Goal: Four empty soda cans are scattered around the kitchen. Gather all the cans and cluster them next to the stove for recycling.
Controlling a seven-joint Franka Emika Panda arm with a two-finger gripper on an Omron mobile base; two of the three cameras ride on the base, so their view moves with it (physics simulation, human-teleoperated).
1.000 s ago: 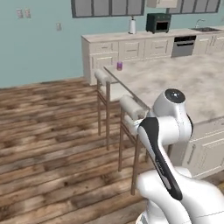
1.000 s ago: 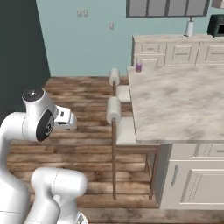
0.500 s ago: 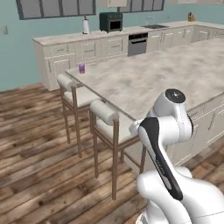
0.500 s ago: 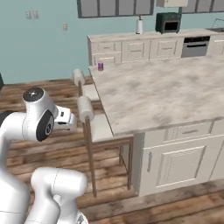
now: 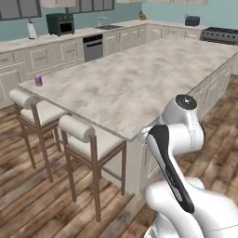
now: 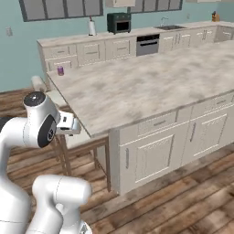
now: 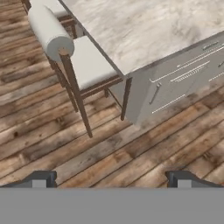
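Purple soda can stands on island counter, far from wide-open gripper.

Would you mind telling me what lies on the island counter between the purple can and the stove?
In the left base view, nothing: from the purple can near one corner to the stove at far right, the island counter is bare marbled surface.
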